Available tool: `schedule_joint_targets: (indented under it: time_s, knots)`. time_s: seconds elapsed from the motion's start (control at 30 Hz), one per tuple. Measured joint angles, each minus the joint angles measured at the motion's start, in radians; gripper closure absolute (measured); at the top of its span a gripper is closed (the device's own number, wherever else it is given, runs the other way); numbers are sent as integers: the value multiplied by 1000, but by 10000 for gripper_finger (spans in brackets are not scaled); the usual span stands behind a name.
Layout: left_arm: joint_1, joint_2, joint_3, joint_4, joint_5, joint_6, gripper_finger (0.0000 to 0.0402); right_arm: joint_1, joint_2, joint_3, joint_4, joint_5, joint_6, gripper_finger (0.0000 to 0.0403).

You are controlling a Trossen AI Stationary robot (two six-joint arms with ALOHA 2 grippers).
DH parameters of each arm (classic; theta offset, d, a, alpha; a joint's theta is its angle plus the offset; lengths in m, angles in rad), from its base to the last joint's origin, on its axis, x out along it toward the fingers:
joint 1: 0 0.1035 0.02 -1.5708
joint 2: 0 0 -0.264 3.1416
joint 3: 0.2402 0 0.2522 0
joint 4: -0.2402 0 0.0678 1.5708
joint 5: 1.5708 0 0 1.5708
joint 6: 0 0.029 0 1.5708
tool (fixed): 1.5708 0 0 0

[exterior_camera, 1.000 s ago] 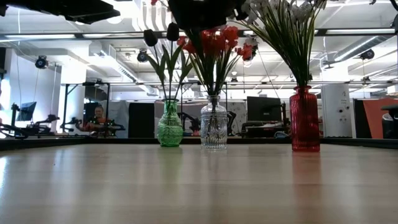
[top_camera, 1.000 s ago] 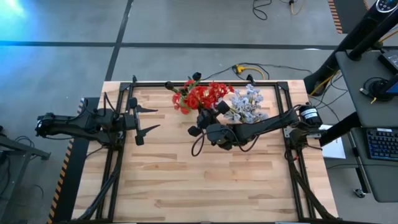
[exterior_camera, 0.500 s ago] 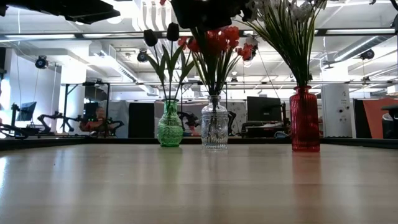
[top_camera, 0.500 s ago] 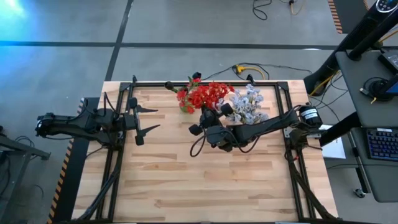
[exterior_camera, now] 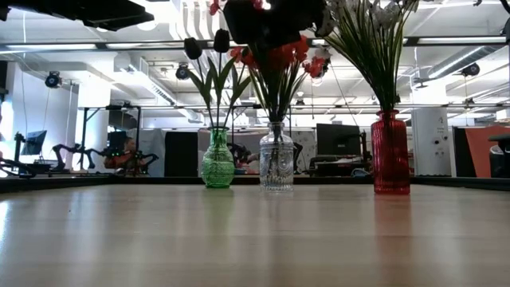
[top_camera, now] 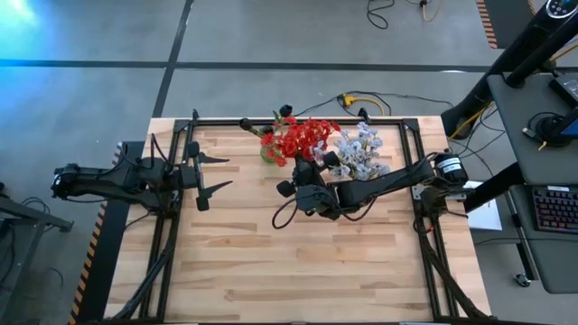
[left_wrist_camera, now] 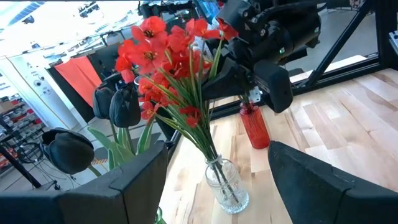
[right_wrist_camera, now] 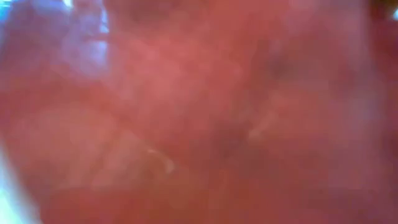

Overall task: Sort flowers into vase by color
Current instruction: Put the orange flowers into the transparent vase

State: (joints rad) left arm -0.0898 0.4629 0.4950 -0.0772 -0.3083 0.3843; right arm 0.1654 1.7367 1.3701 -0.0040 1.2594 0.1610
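**Crowding the clear vase: right arm sits deep in the red blooms**

Going from left to right across the table: the left gripper [top_camera: 200, 178] waits near the left edge with its jaws apart and nothing between them, well clear of the flowers. Along the far edge stand three vases. The small green glass vase [exterior_camera: 217, 168] holds the dark near-black buds on green stems [exterior_camera: 205, 44], which rise almost upright. The clear ribbed glass vase [exterior_camera: 276, 167] holds the bright red blossom sprays [left_wrist_camera: 168, 56]; their long stems run up out of the neck and fan outward, heads up and tilted slightly left in the low view. The tall red glass vase [exterior_camera: 390, 153] holds the pale blue-white sprays [top_camera: 359, 151], stems near vertical and spreading at the top.

The right gripper [top_camera: 303, 170] hangs just over the red blooms, jaws shut; whether a stem is pinched I cannot tell, since its wrist view is only a red blur.

The main risk, as I judge it: pulling away sideways could snag blossoms or stems, drag a spray out, or tip the light clear vase. The neighbouring pale sprays could also be brushed by the arm.
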Motion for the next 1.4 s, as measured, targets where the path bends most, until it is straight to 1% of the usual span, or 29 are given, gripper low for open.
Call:
schedule_joint_targets:
  time_s: [0.47,0.83,0.97,1.13,1.27,1.4]
  knots:
    - [0,0,0,0,0,0,141,0,-1,-1,-55,-33,30,390]
    - [0,0,0,-1,0,0,141,-7,-1,-2,-157,-108,57,390]
    - [0,0,0,-1,0,0,141,-11,-1,-2,-174,-134,57,390]
    - [0,0,0,-1,0,0,141,-11,-1,-2,-178,-141,56,390]
    - [0,0,0,-1,0,0,141,-11,-1,10,-180,-138,52,379]
    - [0,0,0,-1,0,0,141,-8,-1,34,-181,-138,46,353]
